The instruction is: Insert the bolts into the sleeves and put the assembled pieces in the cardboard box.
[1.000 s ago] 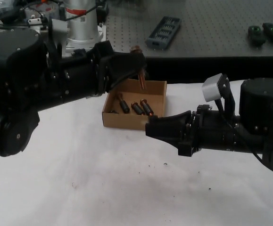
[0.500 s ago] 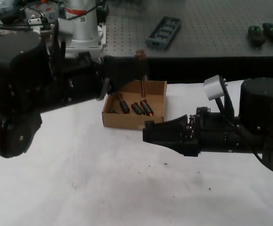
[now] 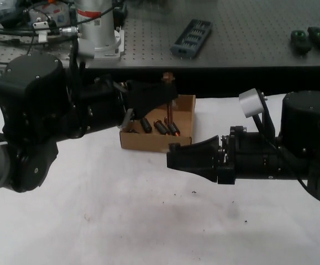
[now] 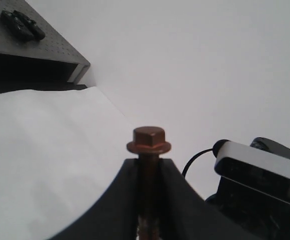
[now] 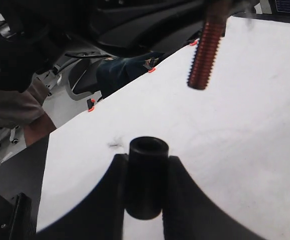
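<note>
My left gripper (image 3: 167,93) is shut on a copper bolt (image 3: 170,107) that hangs threaded end down over the cardboard box (image 3: 148,141). In the left wrist view the bolt's hex head (image 4: 148,139) stands above the left gripper (image 4: 148,172). My right gripper (image 3: 172,154) sits just in front of the box, shut on a black sleeve (image 5: 146,175) with its open end up. The right wrist view has the bolt's threaded tip (image 5: 204,51) above and off to one side of the sleeve, not touching it. Several dark assembled pieces (image 3: 160,127) lie in the box.
A white cloth (image 3: 121,210) covers the bench front. Behind it runs a grey perforated plate with a dark ribbed tray (image 3: 192,36), two black parts (image 3: 310,38) and a metal cylinder (image 3: 93,22). The right arm's camera housing (image 4: 260,167) is near the bolt.
The left arm has lowered the bolt and carried it slightly right, closer to the box. The right gripper has shifted a little left and down with its sleeve.
</note>
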Tool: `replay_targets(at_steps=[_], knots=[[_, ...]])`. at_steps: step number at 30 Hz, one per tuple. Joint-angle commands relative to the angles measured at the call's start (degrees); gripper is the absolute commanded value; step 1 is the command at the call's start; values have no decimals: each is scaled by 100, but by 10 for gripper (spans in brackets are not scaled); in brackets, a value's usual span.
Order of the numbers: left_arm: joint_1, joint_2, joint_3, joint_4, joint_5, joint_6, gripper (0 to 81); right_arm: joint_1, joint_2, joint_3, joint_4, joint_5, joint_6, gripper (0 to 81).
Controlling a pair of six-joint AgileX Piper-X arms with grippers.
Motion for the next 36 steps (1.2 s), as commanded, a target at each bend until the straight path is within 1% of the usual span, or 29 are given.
replay_targets(at_steps=[1,6,11,18,29,36], knots=[[-30,-23,-22,-202,88,152,6,-25,16,-5,-127,-63,42,51],[-30,-23,-22,-202,337,97,6,-25,12,-18,-138,53,42,51],[-30,-23,-22,-202,382,96,6,-25,12,-18,-138,53,42,51],[-188,-23,-22,-185,694,74,6,-25,83,-30,-138,52,42,51],[-248,-23,-22,103,693,152,6,-25,94,-40,-283,42,172,51],[-248,-23,-22,103,484,228,6,-25,94,-40,-319,42,176,51]])
